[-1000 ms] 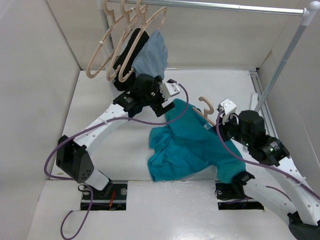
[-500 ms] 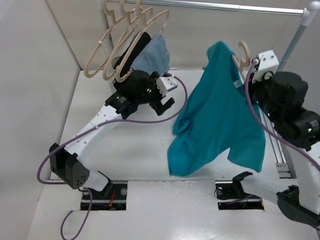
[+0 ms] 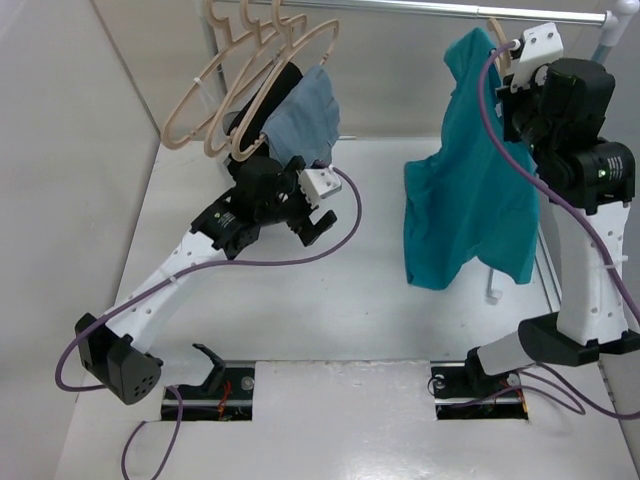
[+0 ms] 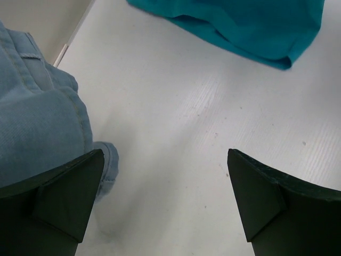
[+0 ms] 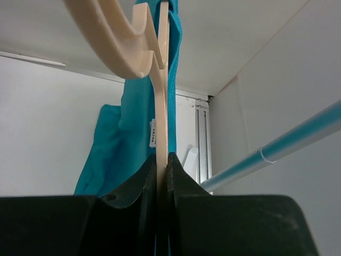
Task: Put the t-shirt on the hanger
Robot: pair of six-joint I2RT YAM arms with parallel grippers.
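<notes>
Right hand [image 5: 162,162] | pinching hanger [image 5: 114,40] | t-shirt [image 3: 468,185] hanging beside it

The left end effector [image 4: 165,154] has its jaws spread wide, one dark tip at each lower corner, with nothing between them but bare white bench [image 4: 202,106]. A grey-blue garment [image 4: 37,117] bulges in from the left, right beside the left jaw. On the far side, a hemmed edge of the teal t-shirt [image 4: 250,26] hangs close to the bench.
</notes>
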